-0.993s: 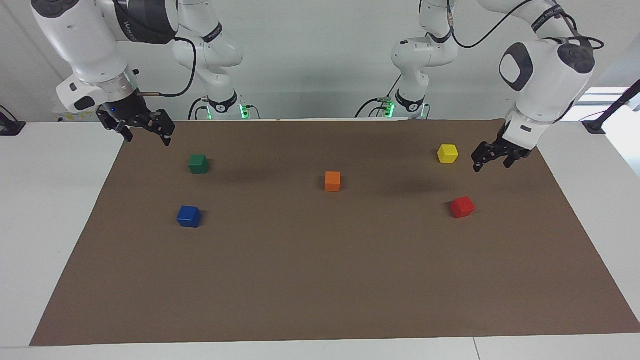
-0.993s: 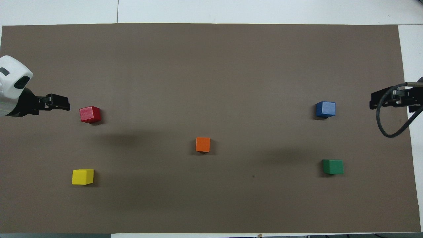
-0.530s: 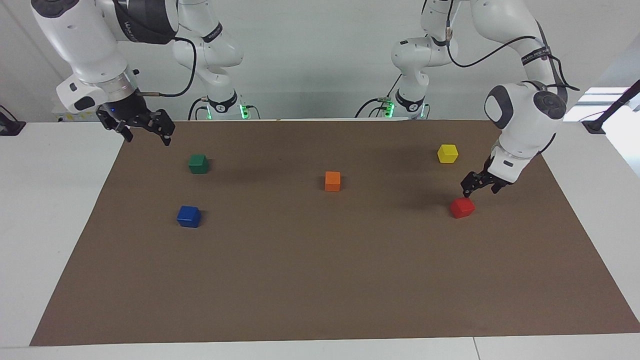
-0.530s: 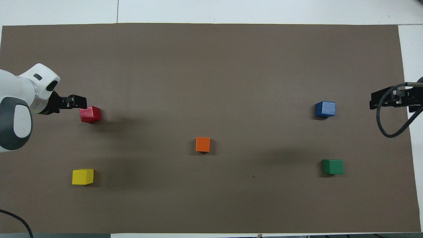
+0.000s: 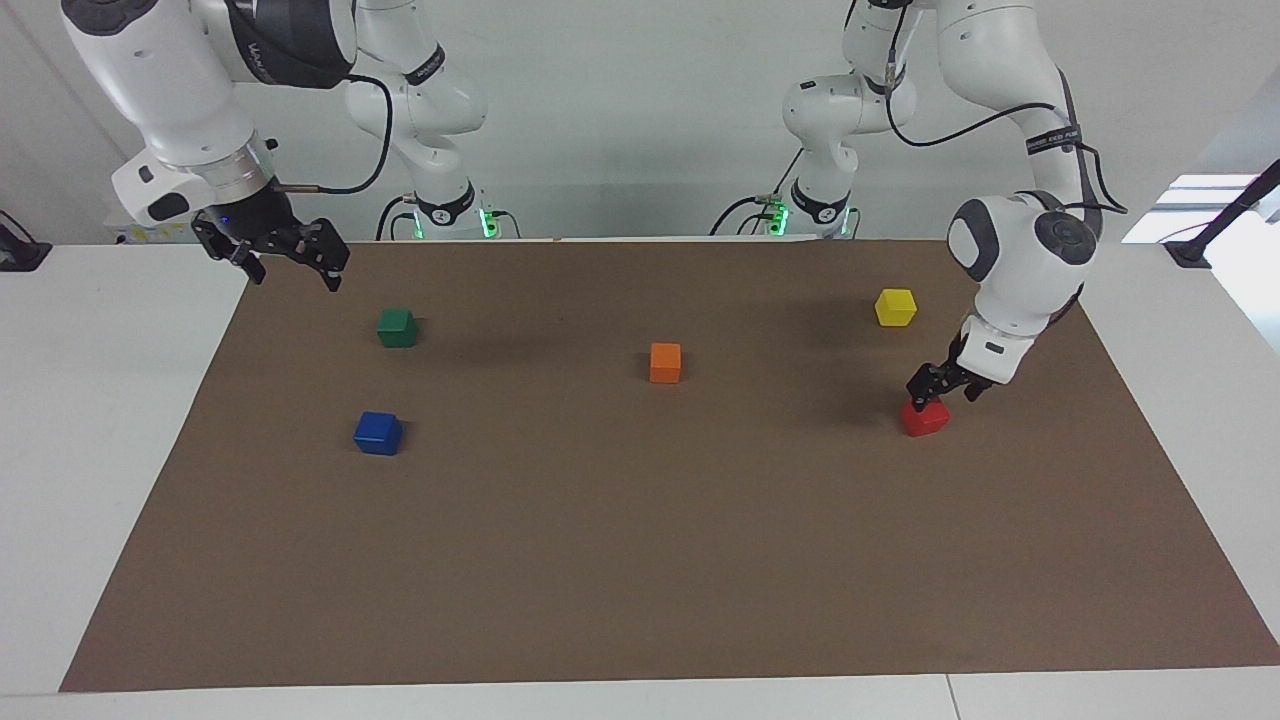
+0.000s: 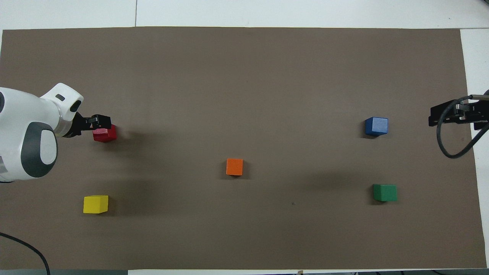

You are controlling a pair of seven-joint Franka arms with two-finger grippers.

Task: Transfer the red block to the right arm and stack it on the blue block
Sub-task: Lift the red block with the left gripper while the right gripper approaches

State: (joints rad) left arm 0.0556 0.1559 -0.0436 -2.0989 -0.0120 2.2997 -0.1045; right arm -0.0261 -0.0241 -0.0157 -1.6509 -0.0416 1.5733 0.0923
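Observation:
The red block (image 5: 927, 419) (image 6: 104, 135) lies on the brown mat toward the left arm's end of the table. My left gripper (image 5: 938, 391) (image 6: 100, 121) is open and sits low, right over the block's top, its fingers apart at the block's upper edges. The blue block (image 5: 378, 432) (image 6: 376, 126) lies toward the right arm's end. My right gripper (image 5: 290, 264) (image 6: 450, 114) is open and empty, and waits in the air over the mat's edge at that end.
A green cube (image 5: 397, 327) (image 6: 384, 192) lies nearer to the robots than the blue block. An orange cube (image 5: 665, 362) (image 6: 234, 167) lies mid-mat. A yellow cube (image 5: 895, 307) (image 6: 95, 204) lies nearer to the robots than the red block. The brown mat (image 5: 640, 560) covers most of the white table.
My left gripper has come down to right over the red block. The right arm and all the cubes have not moved.

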